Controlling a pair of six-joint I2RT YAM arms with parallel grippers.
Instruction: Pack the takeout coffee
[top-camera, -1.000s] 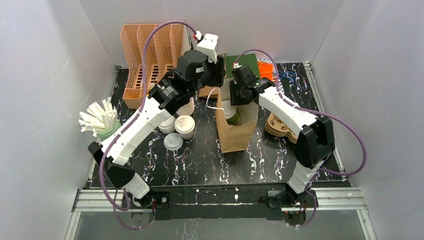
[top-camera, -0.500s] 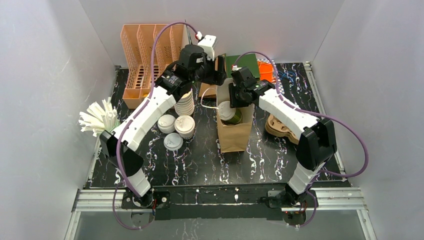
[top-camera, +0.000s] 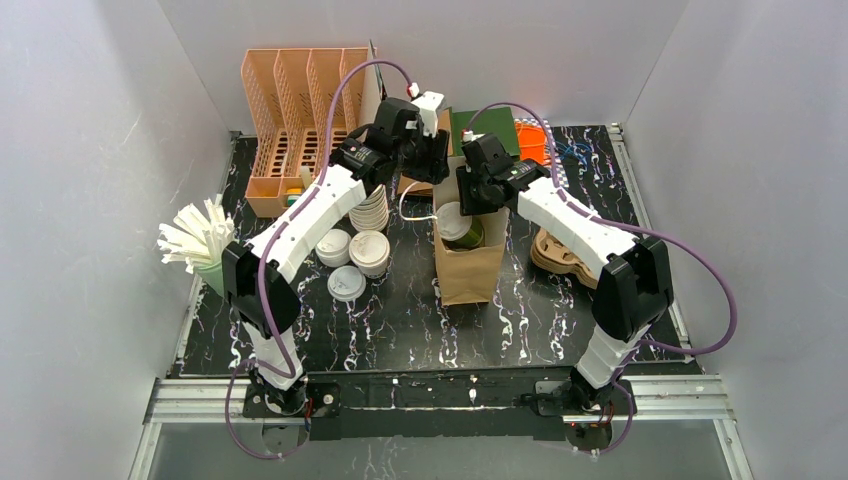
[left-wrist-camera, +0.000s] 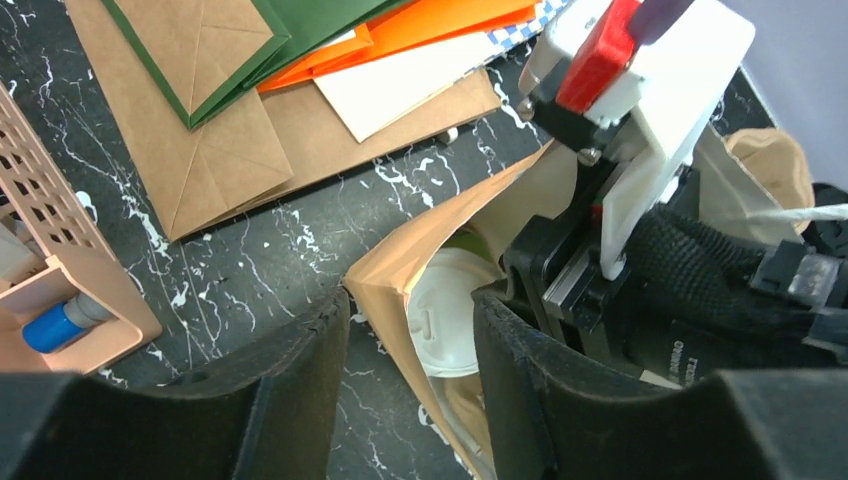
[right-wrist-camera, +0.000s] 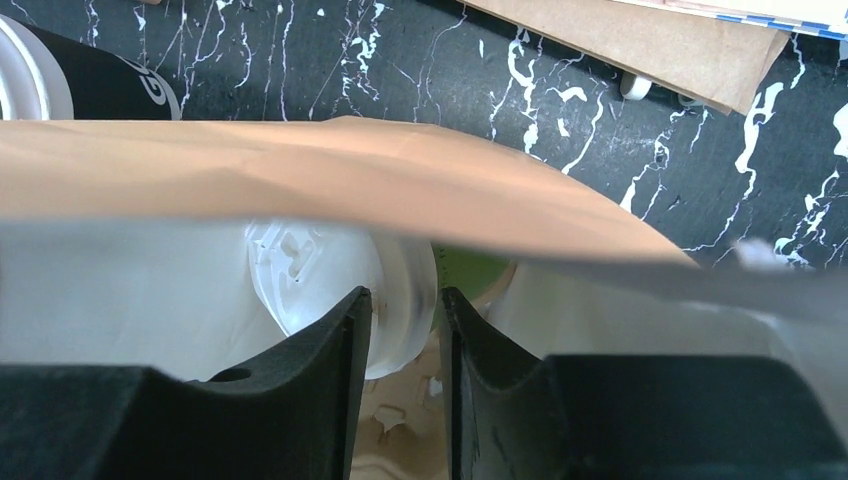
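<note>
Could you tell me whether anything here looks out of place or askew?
Yes: the green cup inside the open paper bag sits tilted rather than upright, its white lid facing sideways toward the bag's wall. A capped coffee leaning like that might leak.

Table (top-camera: 400, 320): black, veined with white like marble, boxed in by plain white walls.
File rack (top-camera: 300, 120): orange perforated plastic, four slots, upright at the back left corner.
Marker-like thing (left-wrist-camera: 55, 325): blue-capped, lying in the rack's low front tray.
Straws (top-camera: 195, 238): white, paper-wrapped, fanned out of a green holder (top-camera: 215, 265) at the left edge.
Lidless cups (top-camera: 372, 210): one nested stack, just in front of the rack.
Loose lid (top-camera: 347, 284): flat, white, near the stack.
Paper bag (top-camera: 470, 275): brown, standing open mid-table, white cord handle (top-camera: 415, 200) drooping to its left.
Flat bags (left-wrist-camera: 200, 150): brown, green, orange and white, overlapped at the back.
Pulp carriers (top-camera: 560, 255): tan, stacked right of the open bag.
</note>
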